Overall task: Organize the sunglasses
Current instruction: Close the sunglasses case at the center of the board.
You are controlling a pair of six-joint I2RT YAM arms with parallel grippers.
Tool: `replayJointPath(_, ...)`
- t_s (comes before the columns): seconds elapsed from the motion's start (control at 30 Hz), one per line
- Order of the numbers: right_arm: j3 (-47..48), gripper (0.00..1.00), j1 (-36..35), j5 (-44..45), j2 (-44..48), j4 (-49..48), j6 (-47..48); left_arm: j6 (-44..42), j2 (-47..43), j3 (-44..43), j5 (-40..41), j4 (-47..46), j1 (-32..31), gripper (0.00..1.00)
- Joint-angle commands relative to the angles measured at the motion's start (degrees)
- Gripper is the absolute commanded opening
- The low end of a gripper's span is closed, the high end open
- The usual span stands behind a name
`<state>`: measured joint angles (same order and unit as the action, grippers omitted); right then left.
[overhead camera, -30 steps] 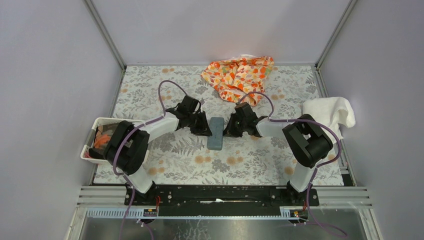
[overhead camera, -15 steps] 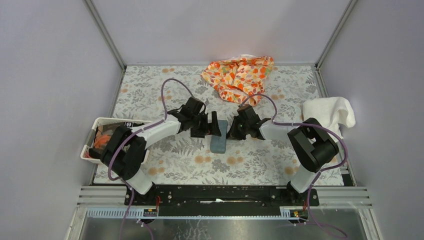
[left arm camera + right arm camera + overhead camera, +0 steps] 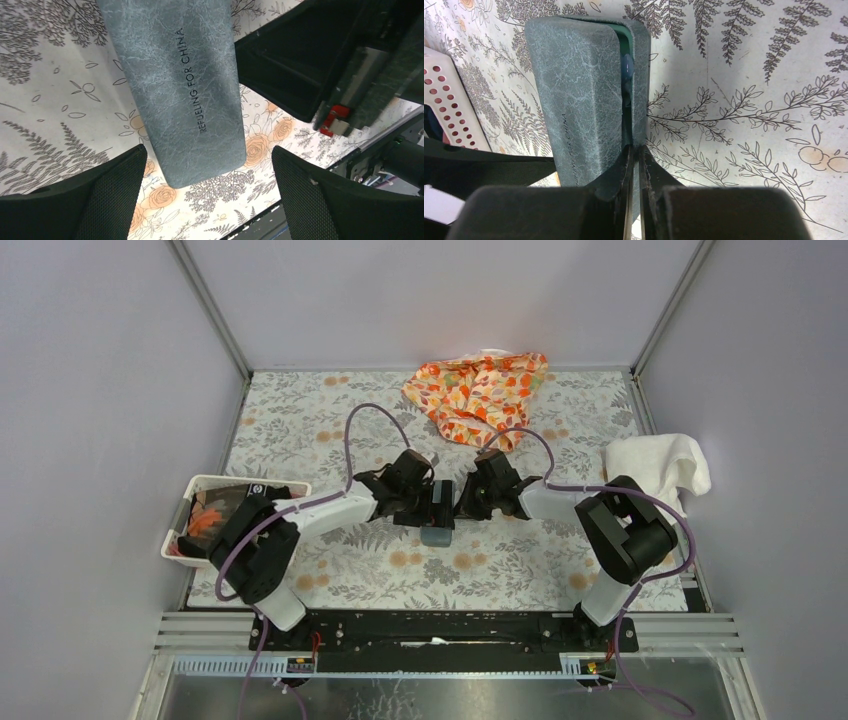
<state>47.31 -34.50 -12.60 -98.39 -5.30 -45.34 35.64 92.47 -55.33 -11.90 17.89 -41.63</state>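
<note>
The dark grey case (image 3: 436, 536) lies in the middle of the table, its lid almost down. Through the narrow gap along its long side I see teal-green lining and a blue bit of the sunglasses (image 3: 626, 69) inside. My right gripper (image 3: 635, 150) is shut on the thin edge of the case (image 3: 574, 90) at the middle of its right long side. My left gripper (image 3: 207, 200) hovers over the case (image 3: 180, 85) with both fingers (image 3: 100, 195) spread wide and nothing between them. From above, the left gripper (image 3: 425, 502) covers most of the case, and the right gripper (image 3: 468, 502) meets it from the right.
A white perforated basket (image 3: 205, 485) with orange things stands at the left edge. An orange floral cloth (image 3: 480, 390) lies at the back, a white towel (image 3: 660, 465) at the right. The right arm's wrist (image 3: 350, 65) is close to the left gripper.
My left gripper has opened wide and moved right, from beside the case to over it. The right gripper has stayed shut on the case's edge.
</note>
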Motion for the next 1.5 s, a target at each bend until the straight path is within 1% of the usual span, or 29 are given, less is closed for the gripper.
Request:
replayJointPath(0.0, 0.0, 0.10, -0.1, -0.7, 1.9, -1.1, -0.4, 1.3, 3.7, 0.5, 2.4, -2.7, -1.6, 0.99)
replayJointPath(0.07, -0.1, 0.10, -0.2, -0.8, 2.2, -1.1, -0.4, 1.8, 4.5, 0.4, 2.7, -3.0, -2.1, 0.98)
replayJointPath(0.1, -0.2, 0.10, -0.2, -0.8, 2.4, -1.0, -0.3, 1.9, 4.8, 0.2, 3.0, -3.0, -2.2, 0.96)
replayJointPath(0.23, -0.4, 0.10, -0.2, -0.8, 2.7, -1.0, -0.4, 1.9, 6.3, -0.9, 4.4, -1.7, -2.6, 0.82)
replayJointPath(0.33, -0.6, 0.10, -0.1, -1.5, 3.1, -1.2, -0.6, 1.7, 7.0, -1.6, 5.9, -0.4, -2.9, 0.67)
replayJointPath(0.43, -1.3, 0.15, -0.2, -2.1, 4.4, -1.1, -0.8, 1.7, 7.6, -2.3, 7.6, 1.4, -2.9, 0.52)
replayJointPath(0.47, -1.7, 0.18, -0.2, -1.9, 5.3, -0.7, -0.8, 1.6, 7.8, -2.6, 8.0, 2.2, -2.9, 0.49)
replayJointPath(0.53, -2.3, 0.21, -0.1, -1.0, 7.0, 0.3, -0.5, 1.3, 7.9, -2.9, 9.0, 3.0, -2.9, 0.47)
replayJointPath(0.7, -4.2, 0.31, 0.7, 0.6, 11.3, 2.7, 0.1, 0.7, 8.5, -3.9, 9.9, 4.3, -2.9, 0.47)
replayJointPath(0.83, -5.2, 0.48, 1.6, 2.1, 15.0, 4.9, 1.0, 0.4, 8.7, -4.3, 9.9, 4.8, -2.9, 0.47)
replayJointPath(0.93, -5.2, 0.59, 2.3, 4.1, 17.5, 8.5, 2.4, 0.1, 8.9, -5.0, 9.9, 5.3, -2.9, 0.47)
replayJointPath(1.03, -4.9, 0.63, 2.9, 6.4, 18.8, 11.4, 4.1, -0.2, 8.9, -5.6, 10.3, 5.8, -2.9, 0.48)
replayJointPath(1.13, -4.0, 0.66, 3.5, 9.1, 19.3, 14.9, 5.9, -0.3, 8.8, -6.3, 10.6, 6.4, -2.9, 0.49)
replayJointPath(1.2, -3.3, 0.70, 3.6, 11.5, 19.6, 17.3, 7.2, -0.5, 8.7, -6.6, 10.6, 6.6, -2.9, 0.50)
replayJointPath(1.23, -2.9, 0.71, 3.7, 12.2, 19.8, 18.4, 7.8, -0.5, 8.6, -6.8, 10.5, 6.7, -2.9, 0.55)
replayJointPath(1.37, -2.2, 0.75, 3.8, 16.2, 21.0, 20.7, 9.8, -0.7, 7.5, -7.7, 9.6, 7.4, -2.9, 0.78)
replayJointPath(1.47, -1.4, 0.77, 3.9, 19.9, 22.5, 23.2, 10.6, -0.9, 5.1, -8.8, 9.6, 8.2, -2.9, 0.90)
